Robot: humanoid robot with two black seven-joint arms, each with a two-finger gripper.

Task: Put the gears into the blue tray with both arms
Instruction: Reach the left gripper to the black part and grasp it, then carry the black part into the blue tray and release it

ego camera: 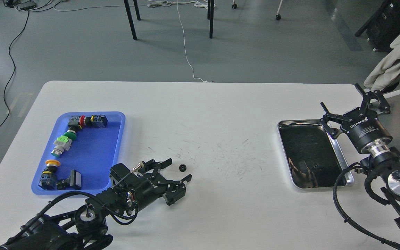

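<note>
Left hand (181,170): low over the white surface (221,114), fingers spread wide, holding nothing — it points right, toward the gear.
Gear (182,168): one small black toothed ring, lying on the surface between the spread fingertips, apart from both.
Blue tray (115,152): far left, carrying several push-button switches (64,144) along its left side.
Right hand (346,107): raised beside the steel tray (339,152), fingers parted — empty.
</note>
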